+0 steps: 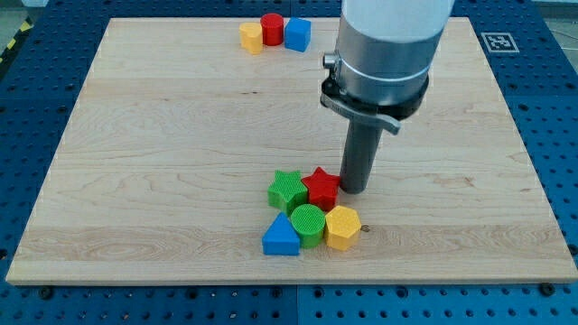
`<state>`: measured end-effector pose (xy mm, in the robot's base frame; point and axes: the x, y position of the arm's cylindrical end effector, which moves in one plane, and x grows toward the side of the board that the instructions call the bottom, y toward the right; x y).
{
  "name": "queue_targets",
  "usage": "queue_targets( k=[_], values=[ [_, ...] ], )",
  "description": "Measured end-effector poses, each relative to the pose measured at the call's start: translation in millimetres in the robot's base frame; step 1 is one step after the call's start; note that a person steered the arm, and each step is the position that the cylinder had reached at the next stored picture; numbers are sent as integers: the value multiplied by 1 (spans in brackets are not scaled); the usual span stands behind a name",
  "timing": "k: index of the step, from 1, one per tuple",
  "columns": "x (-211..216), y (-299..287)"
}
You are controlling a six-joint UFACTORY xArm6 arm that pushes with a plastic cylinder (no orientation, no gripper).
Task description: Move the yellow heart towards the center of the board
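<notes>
While my tip (353,189) touched the red star (321,188), the yellow heart (251,38) sat near the board (163,171)'s top edge.

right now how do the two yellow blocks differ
The yellow block at the view's top sits at the far edge beside a red cylinder; the yellow block at the bottom sits in the cluster below the red star. The top one looks smaller in the view and far from my tip; the bottom one lies just below it. Both are yellow; the top one is a heart, the bottom one a hexagon.
</notes>
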<state>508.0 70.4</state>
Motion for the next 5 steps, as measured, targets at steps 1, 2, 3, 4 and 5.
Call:
queue_targets(
  k=[1,2,3,4,5],
  values=[
    [-31,6],
    [-62,9],
    [-99,12],
    [-163,23],
    [-218,44]
  ],
)
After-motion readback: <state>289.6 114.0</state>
